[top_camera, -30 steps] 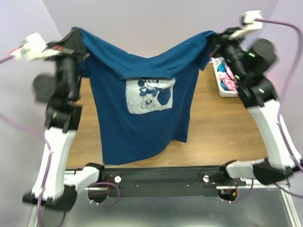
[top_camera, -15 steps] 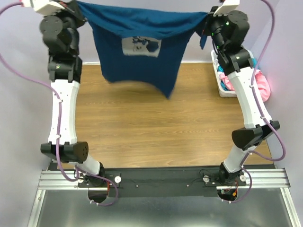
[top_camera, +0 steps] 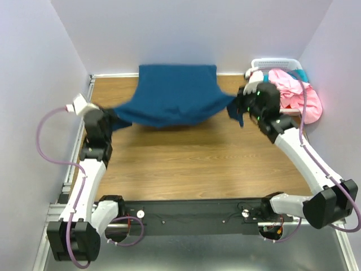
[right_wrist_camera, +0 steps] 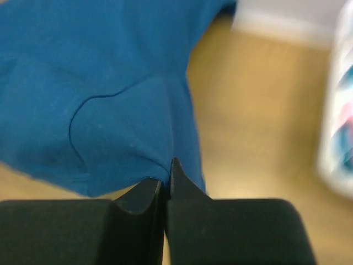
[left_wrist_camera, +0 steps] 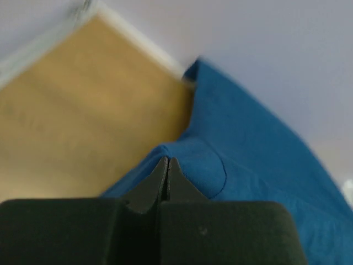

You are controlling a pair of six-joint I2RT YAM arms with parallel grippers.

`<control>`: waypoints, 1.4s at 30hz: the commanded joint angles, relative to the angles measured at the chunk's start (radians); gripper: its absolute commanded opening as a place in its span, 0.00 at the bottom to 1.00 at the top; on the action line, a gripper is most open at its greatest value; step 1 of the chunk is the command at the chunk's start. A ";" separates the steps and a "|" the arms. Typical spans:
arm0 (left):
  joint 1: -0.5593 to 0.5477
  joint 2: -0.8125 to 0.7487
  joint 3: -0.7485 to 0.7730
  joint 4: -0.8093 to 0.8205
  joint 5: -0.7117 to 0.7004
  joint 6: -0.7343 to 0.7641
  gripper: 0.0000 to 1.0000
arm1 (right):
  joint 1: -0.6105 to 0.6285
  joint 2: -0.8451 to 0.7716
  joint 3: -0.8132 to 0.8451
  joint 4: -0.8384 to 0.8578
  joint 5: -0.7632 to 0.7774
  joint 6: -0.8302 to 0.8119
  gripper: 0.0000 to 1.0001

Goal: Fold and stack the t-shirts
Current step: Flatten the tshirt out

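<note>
The large dark navy-teal t-shirt is stretched low over the far half of the table, its far edge against the back wall, print hidden. My left gripper is shut on its left corner, seen in the left wrist view with cloth pinched between the jaws. My right gripper is shut on its right corner, seen in the right wrist view gripping the cloth. A pink t-shirt and a bit of brighter teal one lie in the basket.
The white slatted basket stands at the back right corner, blurred in the right wrist view. The wooden table shows bare in front of the shirt. Lilac walls close in left, back and right.
Both arms have swung down and forward from high up; the shirt, hanging with its print showing before, now lies spread low over the far table, print out of sight.
</note>
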 commanded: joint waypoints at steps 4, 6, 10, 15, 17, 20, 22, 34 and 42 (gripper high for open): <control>0.004 -0.131 -0.363 -0.088 -0.046 -0.251 0.00 | -0.003 -0.097 -0.365 -0.053 -0.092 0.292 0.22; 0.004 -0.128 -0.363 -0.165 -0.104 -0.286 0.09 | -0.003 -0.097 -0.425 -0.059 -0.129 0.312 0.39; 0.003 -0.133 -0.317 -0.310 -0.180 -0.319 0.93 | 0.000 -0.110 -0.421 -0.135 -0.047 0.370 0.67; 0.003 -0.176 -0.283 -0.338 -0.191 -0.329 0.98 | -0.001 -0.187 -0.430 -0.133 -0.019 0.381 1.00; 0.003 -0.186 -0.276 -0.292 -0.149 -0.310 0.99 | -0.001 -0.190 -0.419 -0.133 0.018 0.390 1.00; 0.004 -0.174 -0.270 -0.233 -0.056 -0.242 0.99 | -0.001 -0.175 -0.412 -0.124 -0.002 0.401 1.00; 0.004 -0.154 -0.273 -0.177 0.022 -0.207 0.99 | -0.001 -0.138 -0.406 -0.095 -0.040 0.401 1.00; -0.195 0.276 -0.242 0.066 0.177 -0.125 0.99 | 0.026 0.277 -0.297 0.010 -0.135 0.399 1.00; -0.209 0.534 -0.132 0.044 0.135 -0.105 0.98 | 0.110 0.429 -0.300 0.011 -0.057 0.436 1.00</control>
